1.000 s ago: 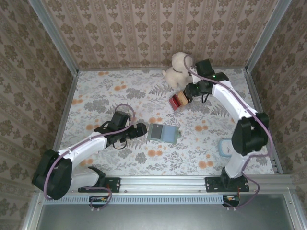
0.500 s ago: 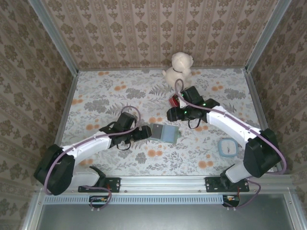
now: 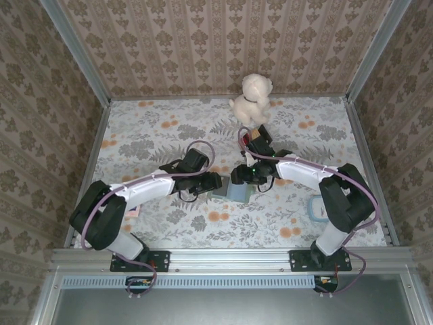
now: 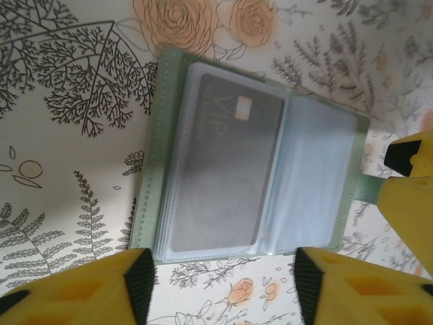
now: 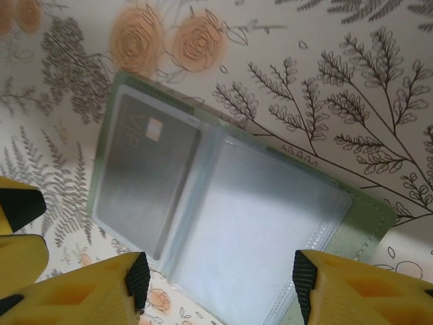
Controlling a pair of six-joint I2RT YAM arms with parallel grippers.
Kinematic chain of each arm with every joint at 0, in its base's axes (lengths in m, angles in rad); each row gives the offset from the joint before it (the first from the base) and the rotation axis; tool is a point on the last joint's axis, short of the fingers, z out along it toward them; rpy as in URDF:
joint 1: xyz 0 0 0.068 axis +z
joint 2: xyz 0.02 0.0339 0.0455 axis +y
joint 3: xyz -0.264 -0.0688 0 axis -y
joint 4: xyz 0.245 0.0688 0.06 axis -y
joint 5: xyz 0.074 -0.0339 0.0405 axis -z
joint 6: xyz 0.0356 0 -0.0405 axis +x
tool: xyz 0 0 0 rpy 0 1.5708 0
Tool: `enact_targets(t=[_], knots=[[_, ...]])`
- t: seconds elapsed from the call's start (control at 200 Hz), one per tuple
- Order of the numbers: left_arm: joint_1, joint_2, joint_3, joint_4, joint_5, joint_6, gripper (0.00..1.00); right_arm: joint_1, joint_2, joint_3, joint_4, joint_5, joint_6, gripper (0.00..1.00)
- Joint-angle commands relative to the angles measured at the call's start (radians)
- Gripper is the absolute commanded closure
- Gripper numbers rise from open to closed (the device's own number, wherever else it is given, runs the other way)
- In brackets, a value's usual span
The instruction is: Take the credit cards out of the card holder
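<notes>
Two sets of fingers, left gripper [image 4: 222, 284] and right gripper [image 5: 216, 288], flank the open card holder [image 4: 257, 183], spread, gripping nothing.
Plush dog [image 3: 252, 95] sits behind; striped block [image 3: 257, 137] is half hidden by the right arm [image 3: 304, 169].

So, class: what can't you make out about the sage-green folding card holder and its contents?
- Top view: the sage-green folding card holder is partly hidden under the left gripper and right gripper.
- Left wrist view: the grey card's print beyond "VIP" blurs behind the cloudy plastic sleeve.
- Both wrist views: cards behind it, if any, are hidden by it.
- Right wrist view: the bottom edge cuts off the holder's corner.
</notes>
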Motion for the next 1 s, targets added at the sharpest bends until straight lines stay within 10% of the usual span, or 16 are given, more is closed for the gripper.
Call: enact_targets(t=[0.0, 0.995], knots=[[-0.006, 0.037, 0.042, -0.068, 0.015, 0.001, 0.47, 0.007, 0.031, -0.015, 0.040, -0.021, 0.021, 0.39], [-0.026, 0.187, 0.151, -0.106, -0.001, 0.025, 0.54, 0.006, 0.139, 0.009, 0.015, 0.006, 0.011, 0.42]])
